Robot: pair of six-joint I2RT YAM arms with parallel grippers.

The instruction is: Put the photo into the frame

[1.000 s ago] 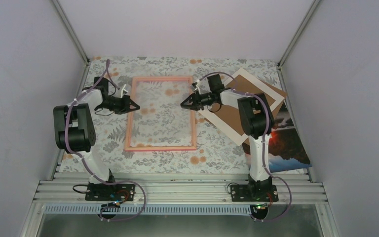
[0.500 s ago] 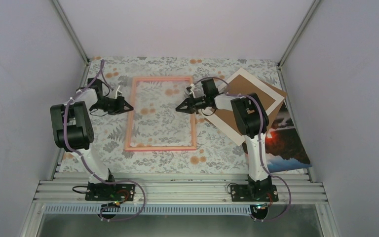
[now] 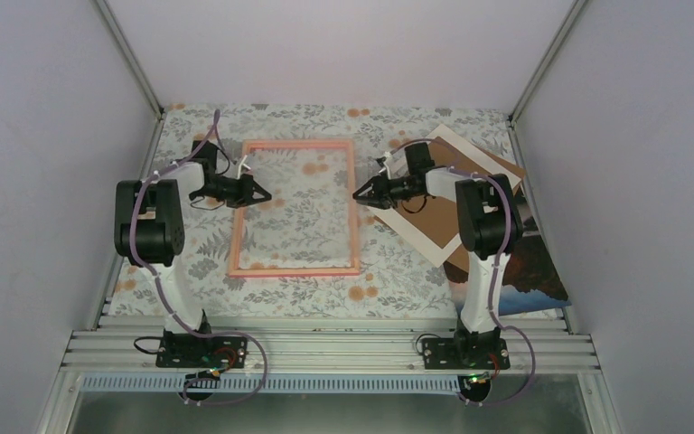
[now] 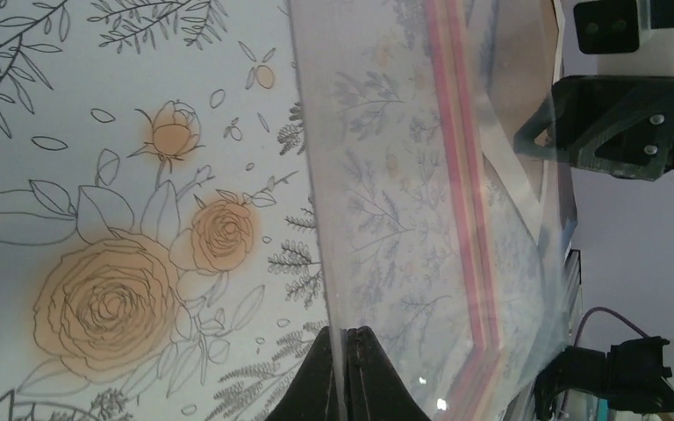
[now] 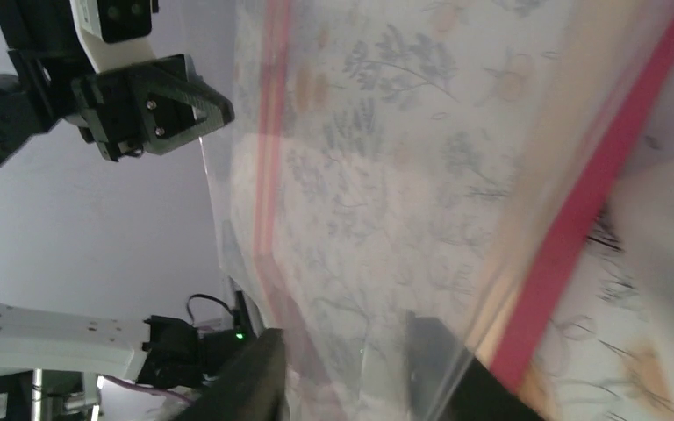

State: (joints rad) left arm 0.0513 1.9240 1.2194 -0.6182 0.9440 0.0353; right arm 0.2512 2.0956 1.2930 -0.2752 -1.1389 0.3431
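Observation:
The pink frame (image 3: 294, 270) lies flat in the middle of the flowered table with its clear pane (image 4: 386, 193). My left gripper (image 3: 259, 193) reaches over the frame's left rail, and the left wrist view shows it (image 4: 344, 333) shut on the pane's thin edge. At the right rail, my right gripper (image 3: 359, 194) stands open. In the right wrist view the pane's edge runs between its spread fingers (image 5: 344, 338), beside the pink rail (image 5: 579, 210). The photo (image 3: 529, 271) lies at the far right, partly under the right arm.
A white mat (image 3: 413, 237) with an open centre lies tilted on a brown backing board (image 3: 426, 215) just right of the frame. Grey walls close in both sides and the back. The arm bases stand on the metal rails (image 3: 325, 348) at the near edge.
My left gripper has moved right, across the left rail onto the pane. My right gripper has drawn back right from inside the frame to its right rail, and its jaws have opened.

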